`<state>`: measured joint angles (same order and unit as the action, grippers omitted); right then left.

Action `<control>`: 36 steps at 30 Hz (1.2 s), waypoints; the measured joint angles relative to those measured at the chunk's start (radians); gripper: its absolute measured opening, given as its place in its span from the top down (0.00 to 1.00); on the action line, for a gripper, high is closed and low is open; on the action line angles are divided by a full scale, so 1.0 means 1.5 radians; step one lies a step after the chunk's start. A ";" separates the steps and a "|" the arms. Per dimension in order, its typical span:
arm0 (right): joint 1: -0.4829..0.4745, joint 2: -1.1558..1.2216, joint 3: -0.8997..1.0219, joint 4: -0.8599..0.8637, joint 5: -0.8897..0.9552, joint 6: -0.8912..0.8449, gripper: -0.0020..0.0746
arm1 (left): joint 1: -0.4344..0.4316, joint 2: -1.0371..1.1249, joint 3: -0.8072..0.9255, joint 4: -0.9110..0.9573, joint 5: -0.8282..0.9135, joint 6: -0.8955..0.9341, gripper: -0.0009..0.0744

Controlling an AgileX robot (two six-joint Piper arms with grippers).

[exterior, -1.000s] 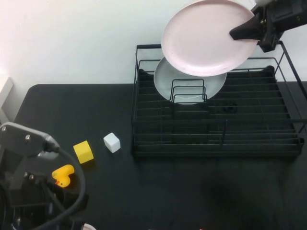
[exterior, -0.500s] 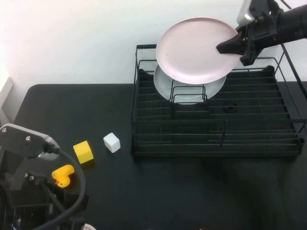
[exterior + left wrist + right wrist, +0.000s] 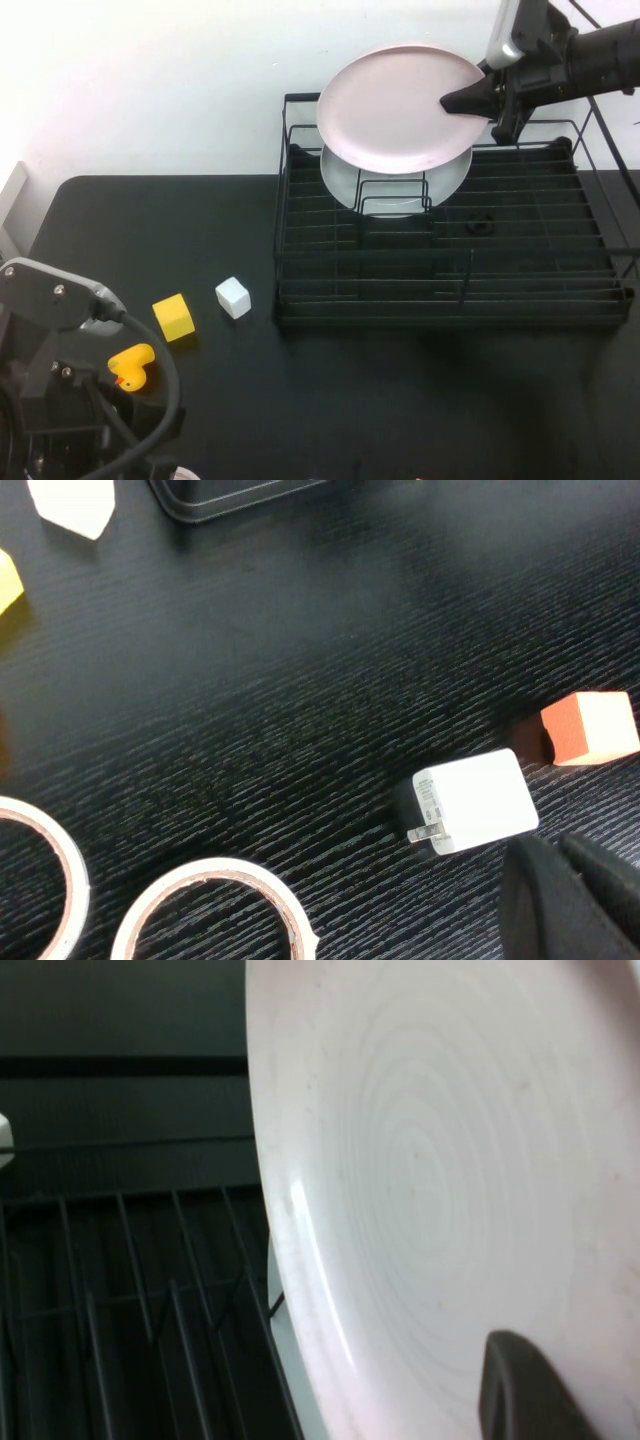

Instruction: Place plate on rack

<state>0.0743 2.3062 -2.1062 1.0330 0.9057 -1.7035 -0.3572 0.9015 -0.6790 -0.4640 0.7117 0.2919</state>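
My right gripper [image 3: 478,97] is clamped on the right edge of the plate [image 3: 395,108], which I hold tilted in the air over the back of the rack [image 3: 455,255]. Over the last second I have brought the plate down and leftward; it was higher and closer to the top of the picture, and now its lower edge overlaps the grey plate [image 3: 395,182] that stands in the wire loops just below my gripper. I judge this to be the lowering stage: the plate is not yet seated in any slot. My left gripper [image 3: 575,905] is parked high over the worktop [image 3: 300,400] beside a white charger [image 3: 470,802]; its fingers are shut on nothing. Nothing else on the worktop has shifted.
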 joint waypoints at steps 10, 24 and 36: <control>0.000 0.000 0.000 -0.011 0.000 0.000 0.81 | 0.000 0.000 0.000 0.000 0.000 0.009 0.99; 0.001 0.000 0.000 -0.011 -0.022 0.016 0.60 | 0.000 0.000 0.000 0.000 0.014 0.012 0.99; 0.001 -0.009 0.000 -0.021 -0.029 0.151 0.65 | 0.000 0.000 0.000 0.001 0.022 0.019 0.99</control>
<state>0.0755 2.2930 -2.1062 1.0010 0.8619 -1.4769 -0.3572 0.9015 -0.6790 -0.4622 0.7448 0.3201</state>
